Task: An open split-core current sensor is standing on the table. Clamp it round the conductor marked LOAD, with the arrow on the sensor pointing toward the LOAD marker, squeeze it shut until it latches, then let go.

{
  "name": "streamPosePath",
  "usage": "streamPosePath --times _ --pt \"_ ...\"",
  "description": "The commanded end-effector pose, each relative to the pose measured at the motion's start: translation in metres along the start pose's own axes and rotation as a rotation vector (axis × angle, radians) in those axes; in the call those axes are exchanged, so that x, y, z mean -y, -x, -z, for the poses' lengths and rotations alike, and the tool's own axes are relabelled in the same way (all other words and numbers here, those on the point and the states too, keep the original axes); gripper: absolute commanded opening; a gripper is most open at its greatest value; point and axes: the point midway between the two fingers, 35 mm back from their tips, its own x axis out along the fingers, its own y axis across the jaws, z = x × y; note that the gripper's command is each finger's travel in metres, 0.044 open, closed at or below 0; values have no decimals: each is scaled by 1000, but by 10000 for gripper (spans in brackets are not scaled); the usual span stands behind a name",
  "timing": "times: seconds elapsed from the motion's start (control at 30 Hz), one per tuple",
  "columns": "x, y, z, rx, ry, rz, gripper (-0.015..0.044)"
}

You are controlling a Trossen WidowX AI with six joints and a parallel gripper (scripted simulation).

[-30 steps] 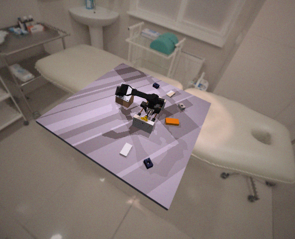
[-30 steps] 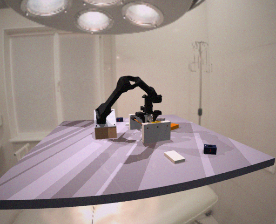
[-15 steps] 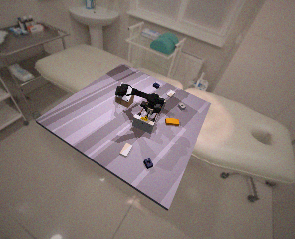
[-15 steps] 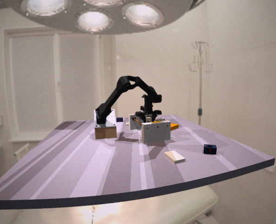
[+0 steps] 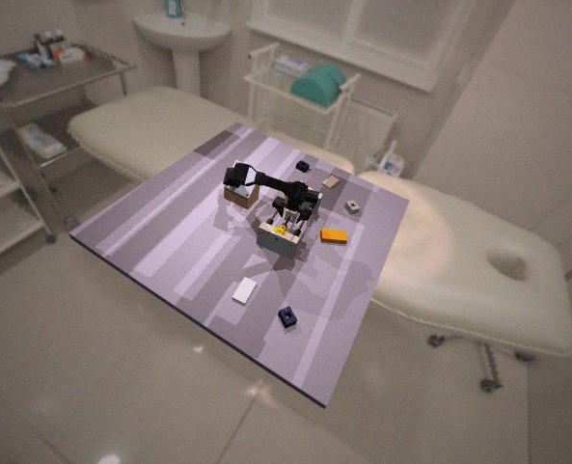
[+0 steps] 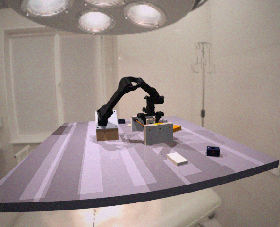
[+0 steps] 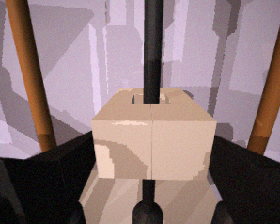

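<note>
The sensor (image 7: 178, 148) (image 6: 149, 121), a pale beige block, sits round the black middle conductor (image 7: 153, 40) with its two halves together at a thin seam. The conductor passes through its window. My gripper (image 7: 149, 134) (image 6: 150, 122) is closed on the sensor, with one black finger against each side. A yellow label (image 5: 281, 230) (image 6: 158, 123) lies on top of the front grey plate (image 5: 278, 244) (image 6: 158, 134); its lettering is too small to read. The arrow on the sensor cannot be made out, and I cannot tell whether the latch is engaged.
Orange-brown conductors (image 7: 28, 68) (image 7: 272, 87) run on both sides of the black one. An orange block (image 5: 333, 235) (image 6: 176, 128) lies beside the frame. A white slab (image 5: 244, 290) (image 6: 176, 158), dark blue blocks (image 5: 287, 316) (image 5: 302, 166), a tan slab (image 5: 330, 181) and a small grey block (image 5: 352, 206) lie around.
</note>
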Motion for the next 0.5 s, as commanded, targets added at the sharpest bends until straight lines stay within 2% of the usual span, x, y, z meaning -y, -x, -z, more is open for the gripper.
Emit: streamPosePath --times 0.0,0.33,0.47 --pt "0 0 0 0 -1 -1 361" --pt "0 0 0 0 -1 -1 103" --pt "0 0 0 0 -1 -1 77"
